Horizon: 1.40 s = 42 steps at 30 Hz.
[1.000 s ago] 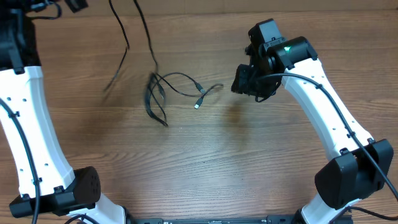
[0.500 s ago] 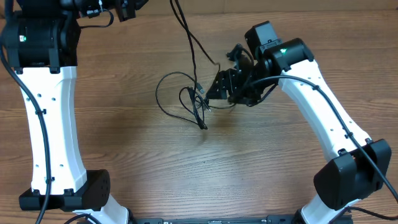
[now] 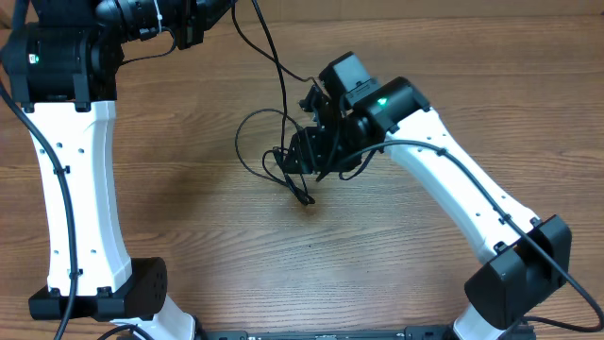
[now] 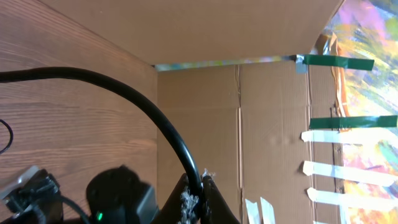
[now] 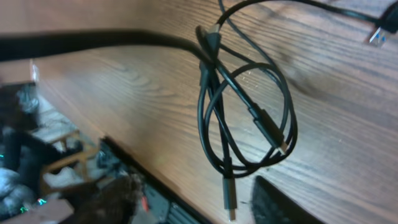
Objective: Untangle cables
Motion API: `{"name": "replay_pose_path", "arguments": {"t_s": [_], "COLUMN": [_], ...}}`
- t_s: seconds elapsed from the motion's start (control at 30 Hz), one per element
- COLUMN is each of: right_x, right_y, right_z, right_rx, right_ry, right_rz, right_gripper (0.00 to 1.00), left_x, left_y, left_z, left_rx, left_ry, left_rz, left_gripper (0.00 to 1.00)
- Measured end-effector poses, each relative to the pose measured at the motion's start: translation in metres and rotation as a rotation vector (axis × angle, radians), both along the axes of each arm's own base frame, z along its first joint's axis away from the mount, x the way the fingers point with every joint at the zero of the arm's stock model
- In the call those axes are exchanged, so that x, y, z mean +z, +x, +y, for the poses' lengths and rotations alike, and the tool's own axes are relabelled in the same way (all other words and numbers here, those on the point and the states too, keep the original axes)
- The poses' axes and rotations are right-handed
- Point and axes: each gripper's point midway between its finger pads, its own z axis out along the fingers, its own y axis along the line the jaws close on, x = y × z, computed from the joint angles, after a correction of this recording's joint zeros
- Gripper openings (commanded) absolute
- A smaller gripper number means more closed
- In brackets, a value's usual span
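The cables (image 3: 253, 144) lie as a tangle of thin black loops mid-table, and one strand (image 3: 275, 59) rises from it toward the top edge. My left gripper (image 3: 222, 8) is high at the back. In the left wrist view my left gripper (image 4: 200, 190) is shut on that black strand (image 4: 143, 102). My right gripper (image 3: 302, 157) hovers right over the tangle's right side. In the right wrist view the looped cables (image 5: 245, 106) fill the middle. A silver-tipped plug (image 5: 229, 198) hangs between the fingers of my open right gripper (image 5: 205, 208), which do not touch it.
A cardboard wall (image 4: 261, 124) with green and white tape strips stands behind the wooden table (image 3: 189, 236). The arm bases (image 3: 94, 297) sit at the front corners. Another plug tip (image 5: 376, 36) lies at the far right of the right wrist view.
My right gripper has moved left and now sits over the tangle. The left arm swung in at the back with a strand lifted, dragging the tangle rightward.
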Motion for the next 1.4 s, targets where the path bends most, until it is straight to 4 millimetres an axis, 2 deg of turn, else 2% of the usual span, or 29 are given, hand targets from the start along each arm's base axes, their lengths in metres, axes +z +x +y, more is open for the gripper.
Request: {"name": "replay_pose_path", "arguments": {"t_s": [0.07, 0.1, 0.23, 0.3, 0.43, 0.6, 0.73, 0.97, 1.03, 1.1, 1.27, 1.33, 1.4], "right_x": [-0.001, -0.002, -0.01, -0.021, -0.039, -0.066, -0.074, -0.076, -0.072, -0.059, -0.003, 0.01, 0.015], "right_y": [-0.002, -0.003, -0.004, 0.003, 0.015, 0.012, 0.007, -0.001, -0.006, -0.006, 0.012, 0.013, 0.01], "right_z": [0.006, 0.009, 0.012, 0.007, 0.001, 0.008, 0.014, 0.013, 0.011, 0.011, 0.02, 0.021, 0.02], "right_rx": [0.001, 0.003, -0.013, -0.076, -0.135, -0.141, -0.13, -0.119, -0.113, -0.113, -0.12, -0.116, -0.109], "right_ry": [-0.017, -0.027, -0.111, -0.189, -0.219, -0.181, -0.142, -0.14, -0.151, -0.149, -0.074, -0.052, -0.047], "right_rz": [-0.017, -0.028, -0.086, -0.129, -0.158, -0.135, -0.111, -0.07, -0.042, -0.035, -0.11, -0.134, -0.139], "right_gripper": [0.4, 0.38, 0.42, 0.42, 0.45, 0.46, 0.49, 0.49, 0.5, 0.53, 0.56, 0.55, 0.55], "left_x": [0.0, 0.0, -0.002, -0.005, -0.005, -0.005, -0.005, -0.005, -0.006, -0.006, -0.007, -0.008, -0.008], "left_y": [0.001, 0.001, 0.0, 0.0, 0.0, 0.0, 0.0, 0.0, 0.0, 0.001, 0.003, 0.003, 0.004], "left_z": [0.001, 0.001, 0.001, 0.001, 0.001, 0.001, 0.001, 0.001, 0.002, 0.002, 0.004, 0.004, 0.004], "left_rx": [0.006, 0.007, 0.008, 0.009, 0.01, 0.01, 0.01, 0.01, 0.013, 0.02, 0.034, 0.038, 0.04], "left_ry": [0.002, 0.003, 0.003, 0.006, 0.006, 0.006, 0.006, 0.006, 0.008, 0.01, 0.016, 0.018, 0.019], "left_rz": [0.0, 0.0, 0.012, 0.024, 0.027, 0.028, 0.028, 0.028, 0.028, 0.029, 0.03, 0.031, 0.031], "left_gripper": [0.04, 0.04, 0.04, 0.04, 0.04, 0.04, 0.04, 0.04, 0.04, 0.04, 0.04, 0.04, 0.04]}}
